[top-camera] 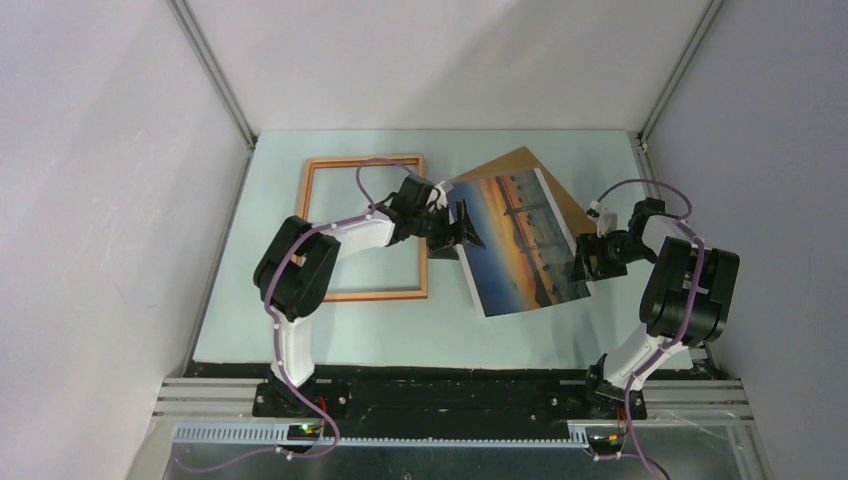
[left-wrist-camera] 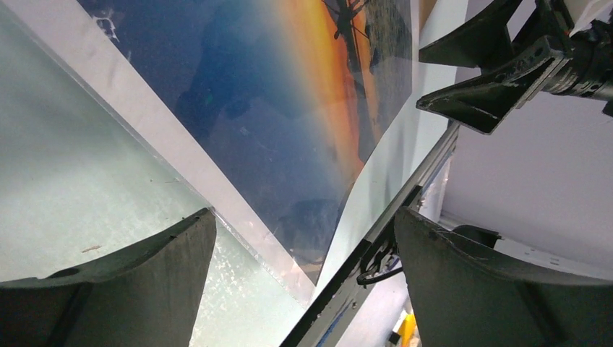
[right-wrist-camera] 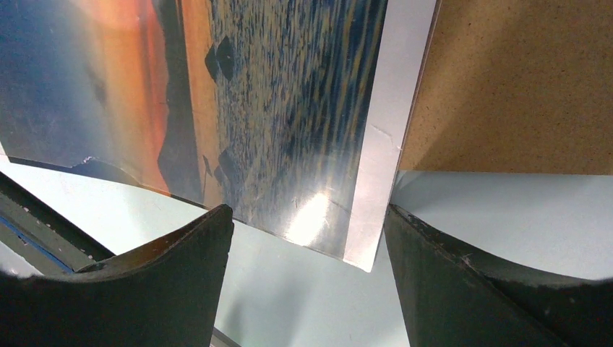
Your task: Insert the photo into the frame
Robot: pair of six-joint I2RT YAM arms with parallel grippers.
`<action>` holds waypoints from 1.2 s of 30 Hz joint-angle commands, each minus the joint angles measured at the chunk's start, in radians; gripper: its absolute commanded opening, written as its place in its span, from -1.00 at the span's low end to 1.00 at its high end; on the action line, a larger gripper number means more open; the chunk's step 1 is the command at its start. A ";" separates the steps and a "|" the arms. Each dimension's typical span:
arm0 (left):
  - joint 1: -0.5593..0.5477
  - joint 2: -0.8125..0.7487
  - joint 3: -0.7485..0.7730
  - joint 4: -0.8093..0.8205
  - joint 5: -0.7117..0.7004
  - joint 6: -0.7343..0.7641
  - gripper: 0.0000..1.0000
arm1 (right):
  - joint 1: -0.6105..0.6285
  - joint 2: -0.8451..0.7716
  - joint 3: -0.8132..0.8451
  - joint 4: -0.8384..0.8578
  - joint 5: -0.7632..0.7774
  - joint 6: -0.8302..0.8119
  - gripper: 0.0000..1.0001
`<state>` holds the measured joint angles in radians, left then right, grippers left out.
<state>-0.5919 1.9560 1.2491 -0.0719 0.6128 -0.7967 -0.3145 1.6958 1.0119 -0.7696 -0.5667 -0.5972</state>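
Glossy orange-and-blue sunset photo, white-bordered; left and right jaws both spread.

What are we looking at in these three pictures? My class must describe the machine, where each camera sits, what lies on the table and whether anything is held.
Two robot arms are bolted at the near edge of a table. The wide picture looks down from above. The other two come from a camera on each wrist, so the dark shapes at the bottom are that arm's own fingers. On the table lie a wooden frame, a sunset photo and a brown backing board partly under the photo. The left gripper and right gripper stand open at opposite edges of the photo. Nothing is held.
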 commanded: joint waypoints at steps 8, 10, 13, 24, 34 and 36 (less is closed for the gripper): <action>-0.040 -0.006 0.111 -0.088 -0.025 0.092 0.91 | 0.017 -0.007 -0.009 -0.020 -0.062 0.004 0.60; -0.043 0.000 0.122 -0.103 -0.029 0.098 0.91 | 0.017 -0.006 -0.009 -0.019 -0.062 0.005 0.60; -0.046 0.008 0.129 -0.116 -0.035 0.109 0.91 | 0.017 -0.005 -0.009 -0.018 -0.062 0.005 0.60; -0.049 0.038 0.160 -0.117 0.000 0.114 0.91 | 0.014 -0.008 -0.009 -0.021 -0.070 0.006 0.59; -0.046 0.015 0.112 0.023 0.090 0.064 0.90 | 0.016 -0.006 -0.009 -0.022 -0.074 0.005 0.58; -0.046 0.015 0.109 0.042 0.104 0.054 0.90 | 0.017 -0.006 -0.009 -0.022 -0.076 0.004 0.58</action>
<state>-0.6147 1.9961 1.3567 -0.1738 0.5911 -0.7033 -0.3145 1.6958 1.0119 -0.7689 -0.5575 -0.5980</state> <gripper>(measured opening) 0.953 0.796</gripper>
